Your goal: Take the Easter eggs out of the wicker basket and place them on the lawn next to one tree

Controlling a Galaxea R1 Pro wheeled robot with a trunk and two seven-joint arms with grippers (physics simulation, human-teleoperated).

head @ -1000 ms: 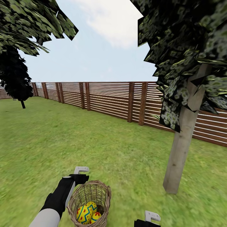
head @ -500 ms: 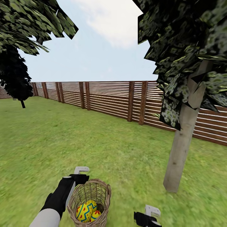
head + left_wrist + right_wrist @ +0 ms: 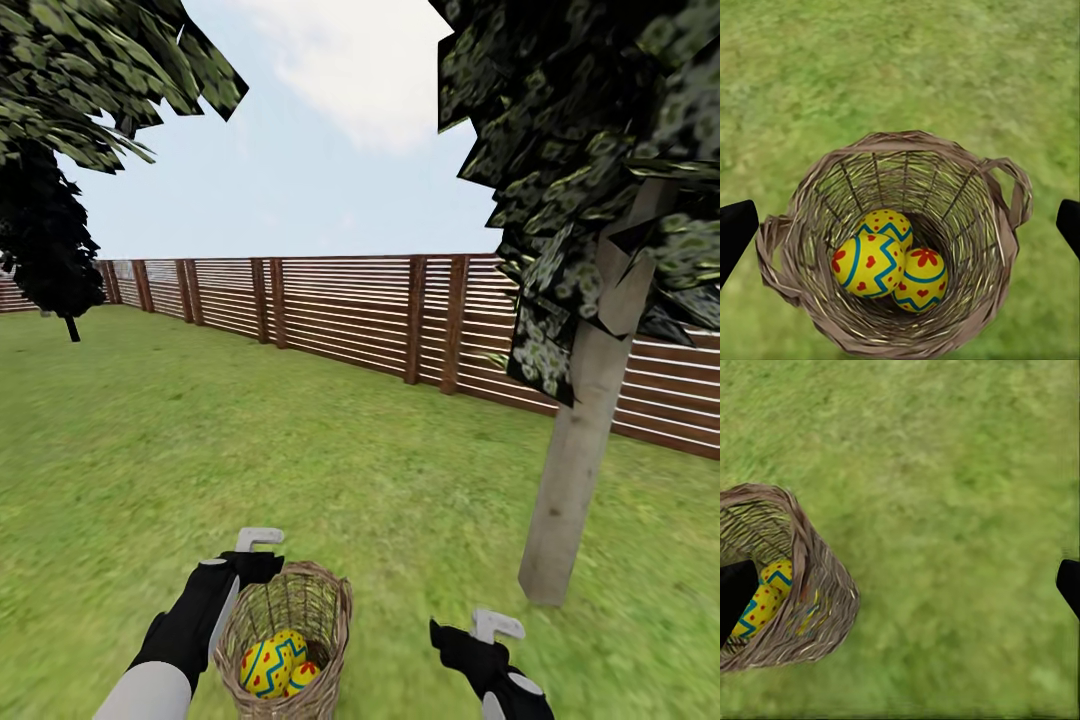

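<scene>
Three eggs in the basket, both grippers spread and empty.

The three bright yellow Easter eggs with red flowers and blue zigzags lie clustered at the bottom of the round brown wicker basket, which stands on the short green lawn. The left gripper hangs over the basket, fingers parted and holding nothing; the right gripper hovers beside it, equally unclenched. The pale-trunked tree stands near. Reaching deep risks catching the braided rim, tipping the light basket, or squeezing two touching eggs together.
</scene>
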